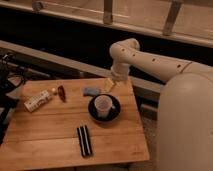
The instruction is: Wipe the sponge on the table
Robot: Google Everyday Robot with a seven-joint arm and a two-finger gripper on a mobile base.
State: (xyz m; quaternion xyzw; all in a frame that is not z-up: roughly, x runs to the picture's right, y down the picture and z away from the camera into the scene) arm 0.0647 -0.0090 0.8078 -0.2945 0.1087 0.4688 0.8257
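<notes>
The sponge [91,91] is a small flat blue-grey pad lying on the far middle part of the table [50,127], a square top of light brown planks. My white arm reaches in from the right and bends down over the table's far edge. My gripper [112,81] hangs at the arm's end, just right of the sponge and slightly behind it. A small pale-yellow piece [108,86] shows right below the gripper. The gripper does not touch the sponge.
A black saucer [92,113] with a white cup [102,106] stands just in front of the sponge. A black striped block [84,140] lies near the front edge. A white bottle [39,100] and a small red object [61,92] lie at the far left.
</notes>
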